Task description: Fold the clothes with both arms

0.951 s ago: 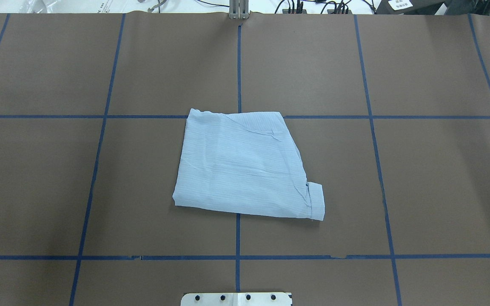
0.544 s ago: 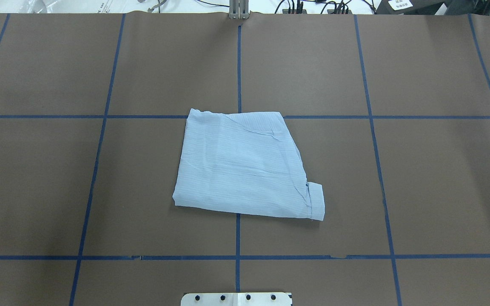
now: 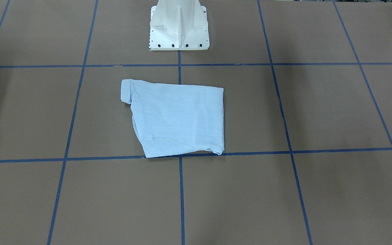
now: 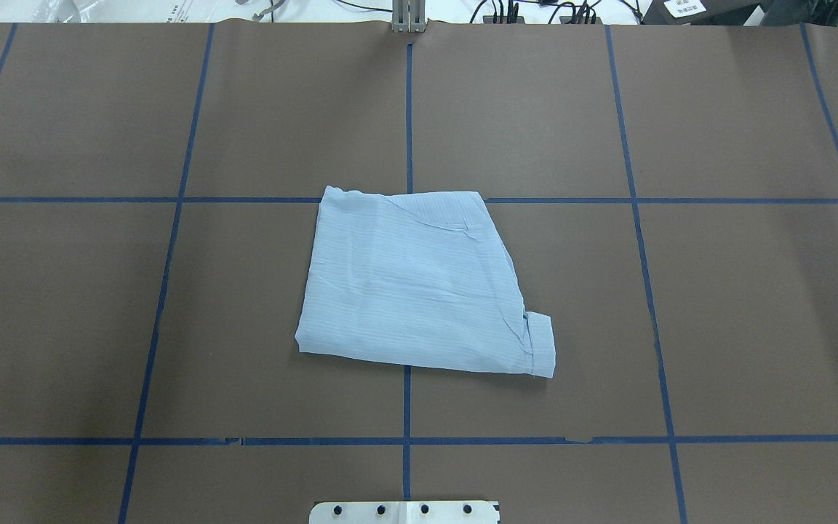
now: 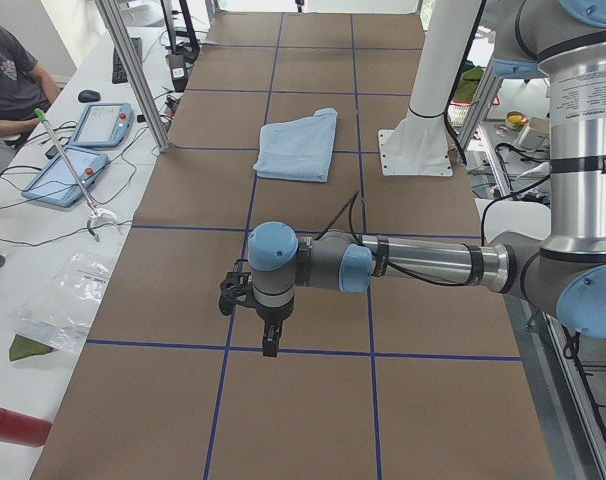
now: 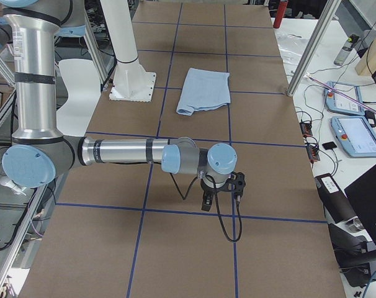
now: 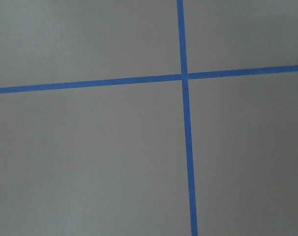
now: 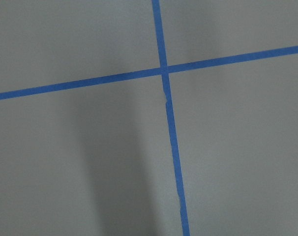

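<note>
The pale light-blue shirt (image 4: 419, 287) lies folded into a compact, roughly square packet at the middle of the brown table, with a cuff sticking out at its near right corner. It also shows in the front view (image 3: 179, 119), the left side view (image 5: 298, 143) and the right side view (image 6: 203, 91). My left gripper (image 5: 270, 345) hangs over bare table far from the shirt, towards the table's left end. My right gripper (image 6: 206, 205) hangs likewise towards the right end. I cannot tell whether either is open or shut. Neither touches the shirt.
Blue tape lines (image 4: 407, 109) divide the table into a grid. The white pedestal base (image 3: 179, 27) stands on the near side of the shirt. Tablets (image 5: 103, 125) and cables lie on a side bench, where a person (image 5: 8, 75) sits. Both wrist views show only table and a tape cross (image 7: 184, 76).
</note>
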